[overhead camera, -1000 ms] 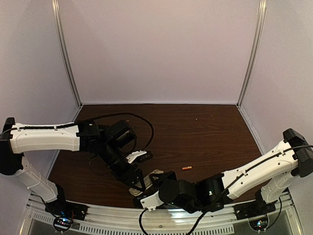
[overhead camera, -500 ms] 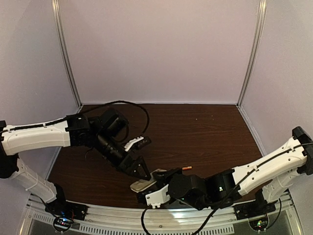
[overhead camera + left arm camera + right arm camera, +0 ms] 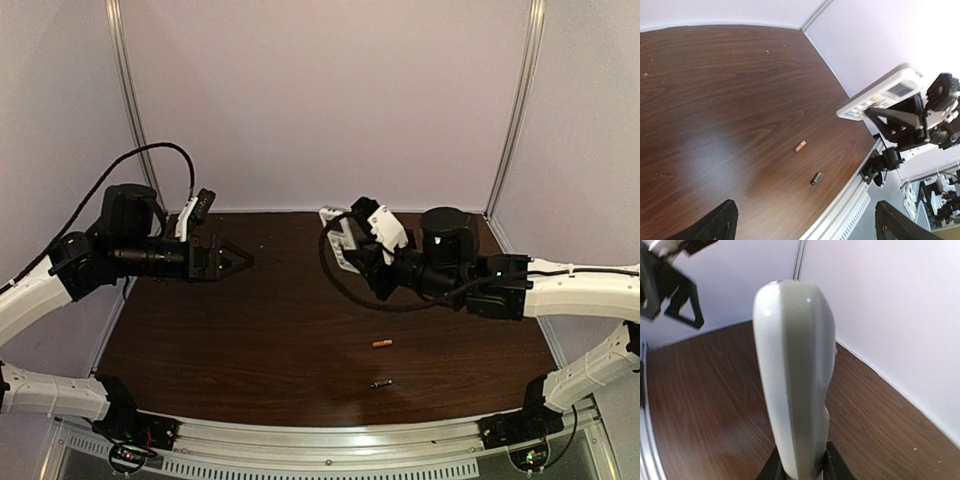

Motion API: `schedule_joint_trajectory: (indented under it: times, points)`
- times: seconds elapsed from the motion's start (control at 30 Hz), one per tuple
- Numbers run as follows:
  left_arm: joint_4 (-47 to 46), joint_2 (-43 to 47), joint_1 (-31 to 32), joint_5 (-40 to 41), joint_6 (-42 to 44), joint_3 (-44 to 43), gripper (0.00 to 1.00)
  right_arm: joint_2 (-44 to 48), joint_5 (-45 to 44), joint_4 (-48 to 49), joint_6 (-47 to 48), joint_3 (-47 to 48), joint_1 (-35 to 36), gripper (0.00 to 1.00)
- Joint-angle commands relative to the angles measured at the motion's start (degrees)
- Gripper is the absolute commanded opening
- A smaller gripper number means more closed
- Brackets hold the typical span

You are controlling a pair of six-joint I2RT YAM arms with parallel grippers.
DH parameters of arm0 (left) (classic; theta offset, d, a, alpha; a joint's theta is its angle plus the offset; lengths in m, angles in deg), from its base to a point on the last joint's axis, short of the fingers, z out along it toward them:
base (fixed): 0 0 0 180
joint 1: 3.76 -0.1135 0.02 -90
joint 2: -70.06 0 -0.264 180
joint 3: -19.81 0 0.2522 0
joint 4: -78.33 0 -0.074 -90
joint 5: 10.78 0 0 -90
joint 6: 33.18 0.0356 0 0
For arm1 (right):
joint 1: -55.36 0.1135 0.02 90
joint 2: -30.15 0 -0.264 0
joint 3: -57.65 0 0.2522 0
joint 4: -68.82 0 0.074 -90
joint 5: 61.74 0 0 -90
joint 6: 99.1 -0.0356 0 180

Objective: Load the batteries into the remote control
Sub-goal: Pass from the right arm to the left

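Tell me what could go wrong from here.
1. The right claw pinches the remote by one end, high off the table; a slip would drop it.
2. The dark battery lies near the table's front edge; a clumsy nudge might roll it off.
3. It and the orange battery are tiny, so the open left claw may fumble them.

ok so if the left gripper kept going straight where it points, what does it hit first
Probably the bare tabletop near the orange battery. The open left gripper aims across it, and its wrist view puts the raised remote control off to one side. Depth is unclear.
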Motion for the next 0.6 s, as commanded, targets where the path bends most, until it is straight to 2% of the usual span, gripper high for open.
schedule_joint_trajectory:
  times: [0.0,0.17,0.3,0.4,0.57]
  points:
    - [-10.3,4.8,0.1,9.9,-1.8,6.3,0.97,2.6,15.2,7.5,-26.3,-0.8,-6.4,0.0]
    - [-14.5,7.3,0.1,10.6,-2.1,10.9,0.95,2.0,17.2,10.1,-39.0,-0.9,-9.9,0.0]
    - [-14.6,6.5,1.2,12.3,-0.6,11.3,0.91,1.1,15.8,11.0,-50.7,-2.0,-12.4,0.0]
    - [-14.7,5.4,5.0,17.4,3.2,10.4,0.89,0.8,13.3,9.6,-55.2,-1.4,-12.6,0.0]
    - [-12.7,0.7,12.9,26.2,13.7,4.0,0.86,0.3,12.8,8.5,-59.3,-1.0,-11.9,0.0]
